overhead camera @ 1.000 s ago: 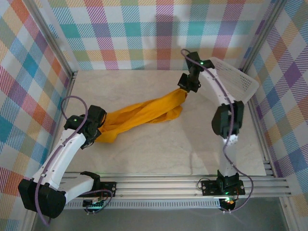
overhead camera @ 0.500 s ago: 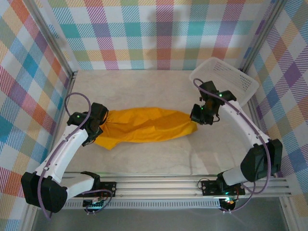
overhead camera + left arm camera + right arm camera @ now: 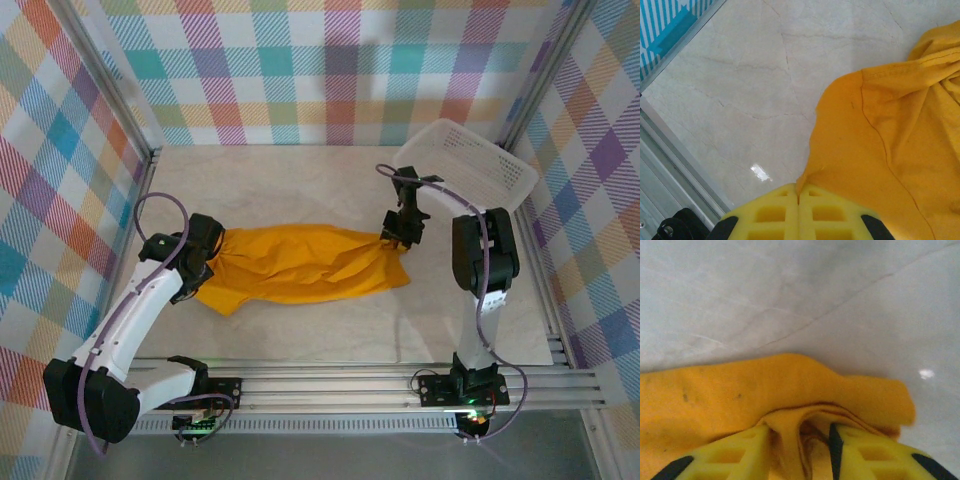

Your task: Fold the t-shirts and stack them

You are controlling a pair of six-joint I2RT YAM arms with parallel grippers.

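Observation:
The mustard-orange t-shirt (image 3: 300,262) lies spread in a wrinkled band across the middle of the table. My left gripper (image 3: 215,245) is at its left end. In the left wrist view the yellow fingers (image 3: 775,212) are pressed together on a corner of the t-shirt (image 3: 880,150). My right gripper (image 3: 393,235) sits low at the shirt's right end. In the right wrist view its jaws stand apart, with loose folds of the t-shirt (image 3: 740,385) bunched between the fingers (image 3: 730,455).
A white mesh basket (image 3: 470,160) stands tilted at the back right corner, close behind the right arm. Checked walls enclose the marble tabletop (image 3: 300,190). A metal rail (image 3: 350,385) runs along the near edge.
The twisted shirt was pulled out and laid flat across the table. My right gripper came down and toward the near edge at the shirt's right end and its jaws parted. The left gripper kept its hold.

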